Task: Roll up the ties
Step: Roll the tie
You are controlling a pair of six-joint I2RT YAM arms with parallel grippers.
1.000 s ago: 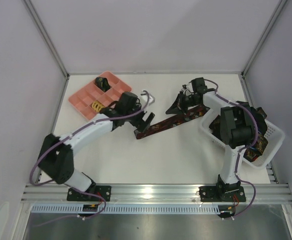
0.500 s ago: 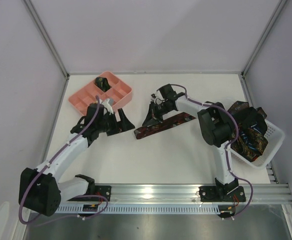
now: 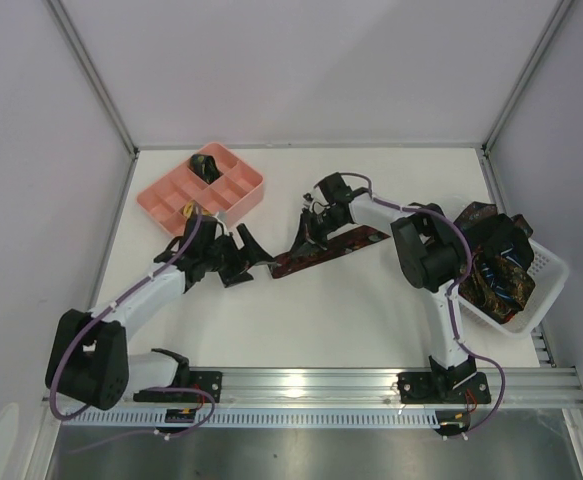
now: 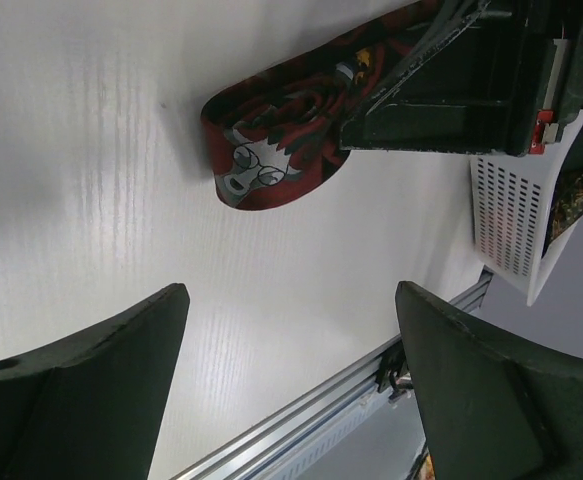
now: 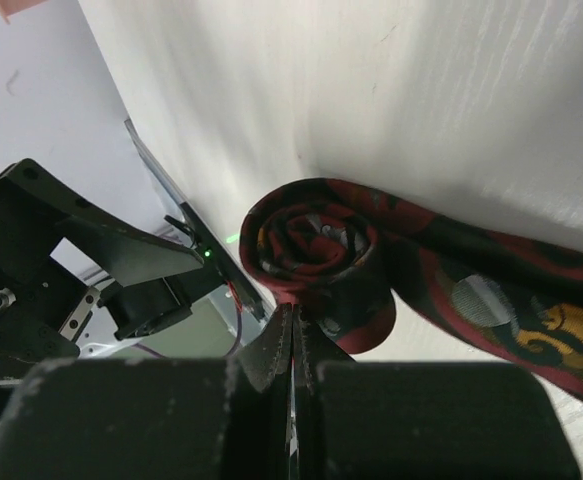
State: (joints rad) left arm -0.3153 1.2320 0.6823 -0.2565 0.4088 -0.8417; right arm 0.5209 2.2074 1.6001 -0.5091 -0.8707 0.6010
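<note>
While a pink plastic compartment tray (image 3: 166,195) sits near the far-left corner of the white bench (image 3: 371,310), the left gripper (image 3: 256,248) hovers just in front of it, jaws wide apart and holding nothing. Mid-bench lies a long red-and-black patterned fabric tie (image 3: 336,243), its left end coiled. The right gripper (image 3: 304,235), jaws pressed together, touches that coil. A white mesh basket (image 3: 551,270) holding more dark patterned ties (image 3: 496,275) stands at the right edge.

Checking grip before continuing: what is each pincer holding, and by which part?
Right pincer, shut, holds nothing, only touching the tie at its rolled end's edge. Left pincer is open, holding nothing.
</note>
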